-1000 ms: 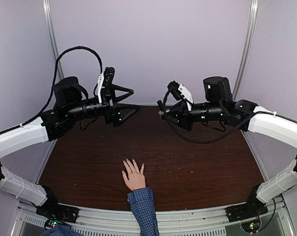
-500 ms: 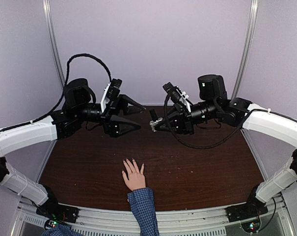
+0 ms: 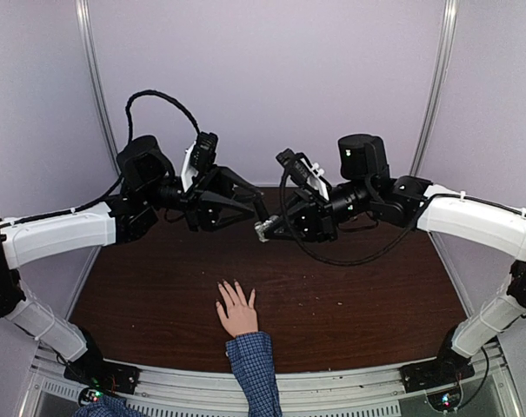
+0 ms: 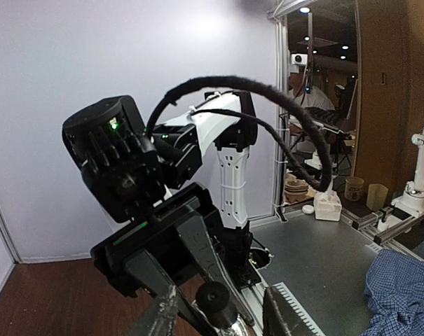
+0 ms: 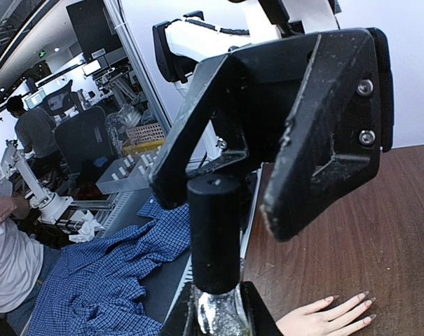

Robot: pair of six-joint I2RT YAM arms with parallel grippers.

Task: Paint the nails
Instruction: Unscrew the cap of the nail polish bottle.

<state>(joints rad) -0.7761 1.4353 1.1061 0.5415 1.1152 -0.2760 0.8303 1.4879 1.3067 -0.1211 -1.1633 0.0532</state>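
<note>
A light-skinned hand (image 3: pixel 238 314) with a blue checked cuff lies flat at the table's near edge, fingers spread. Its nails (image 3: pixel 236 285) point away from me and also show in the right wrist view, nails (image 5: pixel 369 304). Above the table's middle my right gripper (image 3: pixel 264 230) is shut on a small glass polish bottle (image 5: pixel 215 313) with a tall black cap (image 5: pixel 214 231). My left gripper (image 4: pixel 222 315) faces it, and its fingers (image 5: pixel 317 140) stand on both sides of the cap (image 4: pixel 213 297) with a gap on each side.
The brown table (image 3: pixel 358 295) has grey walls at the back and sides. Beyond the table's near edge are blue checked cloth (image 5: pixel 92 280) and a grey bench (image 4: pixel 324 266).
Both arms have swung inward and met over the table's middle. The left jaws have narrowed from wide open and now flank the bottle's cap. The hand has stayed still.
</note>
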